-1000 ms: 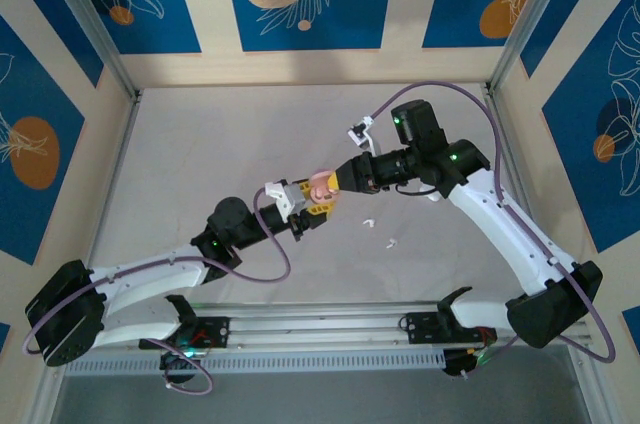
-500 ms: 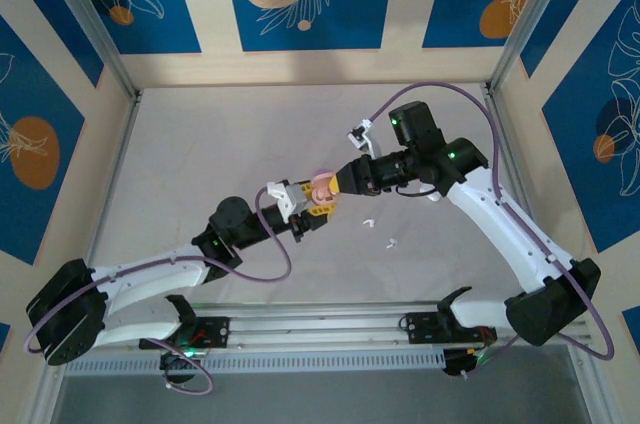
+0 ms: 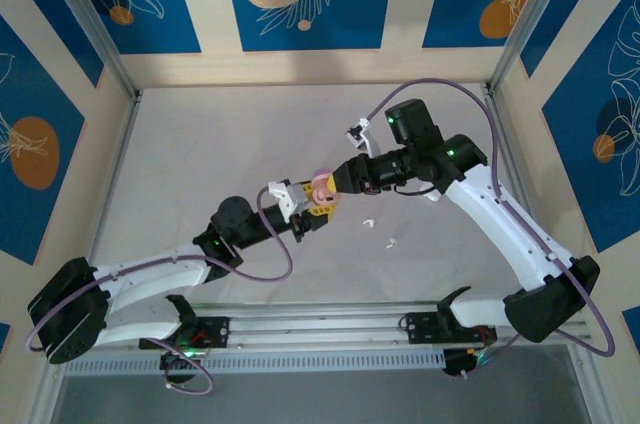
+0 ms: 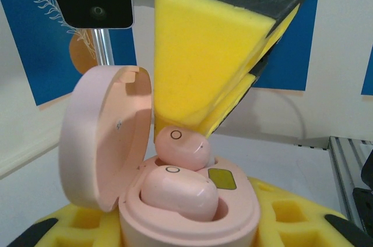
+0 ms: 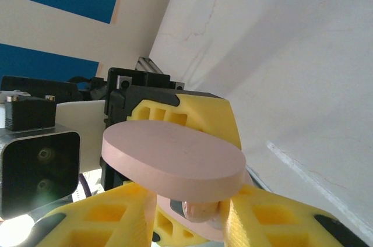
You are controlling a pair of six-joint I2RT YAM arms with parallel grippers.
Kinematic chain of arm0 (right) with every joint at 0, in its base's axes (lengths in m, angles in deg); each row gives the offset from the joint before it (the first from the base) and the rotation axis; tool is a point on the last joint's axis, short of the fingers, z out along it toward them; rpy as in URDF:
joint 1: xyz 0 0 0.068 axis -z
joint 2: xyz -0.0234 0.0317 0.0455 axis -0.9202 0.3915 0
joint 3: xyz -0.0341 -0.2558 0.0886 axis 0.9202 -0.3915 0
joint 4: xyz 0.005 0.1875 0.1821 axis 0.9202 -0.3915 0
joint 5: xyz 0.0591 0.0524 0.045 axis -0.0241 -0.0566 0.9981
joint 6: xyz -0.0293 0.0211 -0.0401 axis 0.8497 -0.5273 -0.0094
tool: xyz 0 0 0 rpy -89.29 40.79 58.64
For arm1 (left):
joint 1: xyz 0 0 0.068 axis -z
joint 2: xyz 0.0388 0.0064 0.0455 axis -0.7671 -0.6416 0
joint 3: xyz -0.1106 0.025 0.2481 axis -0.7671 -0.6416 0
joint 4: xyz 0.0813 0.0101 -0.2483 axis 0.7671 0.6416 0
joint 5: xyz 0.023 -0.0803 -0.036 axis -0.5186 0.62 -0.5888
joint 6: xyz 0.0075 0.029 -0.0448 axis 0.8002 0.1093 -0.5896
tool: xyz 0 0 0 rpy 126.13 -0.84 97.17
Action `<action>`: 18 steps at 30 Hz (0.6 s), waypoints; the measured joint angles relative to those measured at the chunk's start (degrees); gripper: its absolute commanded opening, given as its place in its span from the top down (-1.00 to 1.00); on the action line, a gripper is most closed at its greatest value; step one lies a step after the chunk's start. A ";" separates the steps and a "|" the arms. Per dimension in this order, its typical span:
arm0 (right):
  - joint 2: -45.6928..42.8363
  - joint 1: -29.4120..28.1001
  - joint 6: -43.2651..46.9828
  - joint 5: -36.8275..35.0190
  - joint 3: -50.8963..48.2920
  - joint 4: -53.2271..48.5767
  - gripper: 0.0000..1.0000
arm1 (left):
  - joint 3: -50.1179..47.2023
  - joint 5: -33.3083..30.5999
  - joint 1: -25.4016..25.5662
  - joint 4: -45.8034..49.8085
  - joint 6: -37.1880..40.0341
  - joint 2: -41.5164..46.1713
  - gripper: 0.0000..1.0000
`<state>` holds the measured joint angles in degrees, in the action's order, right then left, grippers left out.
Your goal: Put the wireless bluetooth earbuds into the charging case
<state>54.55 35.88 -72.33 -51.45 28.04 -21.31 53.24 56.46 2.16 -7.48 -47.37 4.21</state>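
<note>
Release seems to be what we are watching. From above, the left gripper (image 3: 318, 202) holds the pink charging case (image 3: 321, 184) up over the table (image 3: 200, 144), and the right gripper (image 3: 336, 180) meets it from the right. Against a second ago the right arm has shifted only slightly, and the left arm has not budged, so the work is staying at the case. Two white earbuds (image 3: 367, 222) lie on the table just right of the meeting point, near each other.

In the left wrist view the case sits clamped between that gripper's yellow pads (image 4: 288, 218), with its lid (image 4: 99, 142) swung open to the left. Both pink earbuds are inside. The near earbud (image 4: 179, 191) lies in its socket. The far earbud (image 4: 182, 148) rides a little higher, with the right gripper's foam tip right over it; whether it touches we cannot tell.

In the right wrist view that gripper's own fingers (image 5: 93, 223) stand parted on either side of the case, under the back of the lid, and they grip nothing we can see.

We judge the pink pair delivered. The far one may want a press to seat, then the lid needs closing, and the white pair is still to do.
</note>
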 measured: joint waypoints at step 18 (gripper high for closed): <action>-4.79 2.05 -2.56 -4.52 0.57 1.49 0.02 | 0.11 0.00 0.00 -0.61 0.17 0.09 0.36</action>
<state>49.77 37.93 -74.89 -55.98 28.61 -19.82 53.35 56.46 2.16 -8.09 -47.20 4.30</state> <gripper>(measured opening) 0.470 0.360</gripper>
